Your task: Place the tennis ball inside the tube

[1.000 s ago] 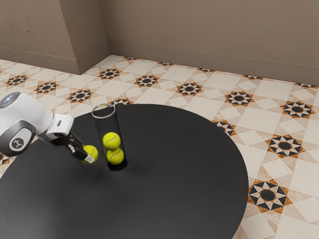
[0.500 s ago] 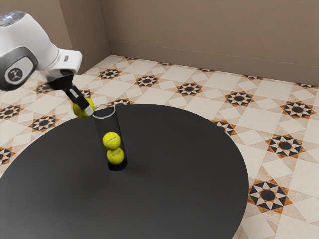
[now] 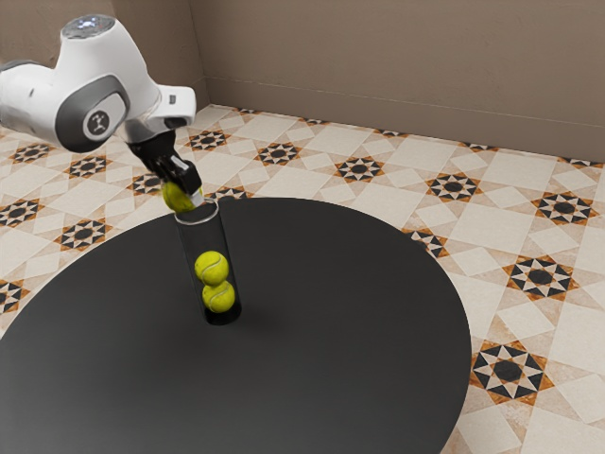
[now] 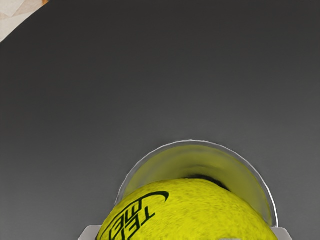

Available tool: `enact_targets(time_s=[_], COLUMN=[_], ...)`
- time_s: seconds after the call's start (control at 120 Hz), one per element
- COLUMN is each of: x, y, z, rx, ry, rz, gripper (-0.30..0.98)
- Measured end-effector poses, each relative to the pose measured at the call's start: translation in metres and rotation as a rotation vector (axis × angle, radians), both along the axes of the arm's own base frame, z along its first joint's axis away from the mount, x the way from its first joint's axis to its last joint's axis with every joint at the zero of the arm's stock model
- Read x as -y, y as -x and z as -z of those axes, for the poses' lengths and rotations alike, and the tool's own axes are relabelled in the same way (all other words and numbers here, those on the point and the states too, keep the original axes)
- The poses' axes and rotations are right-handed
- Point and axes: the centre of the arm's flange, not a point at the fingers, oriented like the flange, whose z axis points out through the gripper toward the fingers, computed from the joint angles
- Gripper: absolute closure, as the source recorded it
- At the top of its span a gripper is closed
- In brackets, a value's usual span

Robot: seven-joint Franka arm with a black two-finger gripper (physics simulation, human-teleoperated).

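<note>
Black and 2-fingered, my claw had the fuzzy yellow-green tennis ball pinched in the exterior view, up at the mouth of the tall, clear, cylindrical tube. It lay toward that view's left side of the opening; whether it touched the edge, I could not tell. 2 more yellow-green tennis balls were stacked low inside, and the tube stood on the round, black table with no visible brace. That worried me most: a push down or sideways from an off-centre ball could have tipped the tube, perhaps spilling the 2 already in it. Letting go too soon could have sent mine down the outside and off toward the patterned tile floor.

In the wrist view, the held ball covered part of the opening, while a crescent of the thin, pale, circular rim curved beyond it. I judged that the ball needed shifting toward that crescent before I lowered or freed it. My pale grey fingertips pressed the ball from 2 sides, and their spread looked nearly as wide as the mouth, so going too low might have caught 1 of them on the rim and dragged the tube along.
</note>
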Motion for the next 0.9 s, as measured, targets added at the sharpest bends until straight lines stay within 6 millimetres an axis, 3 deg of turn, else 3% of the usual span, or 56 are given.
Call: enact_targets(time_s=[0.225, 0.608, 0.9], x=[0.010, 0.010, 0.014], y=[-0.015, -0.011, -0.008], z=[0.006, 0.000, -0.011], rx=[0.033, 0.055, 0.054], ry=[0.006, 0.073, 0.084], rz=[-0.025, -0.022, 0.012], gripper=[0.59, 0.17, 0.04])
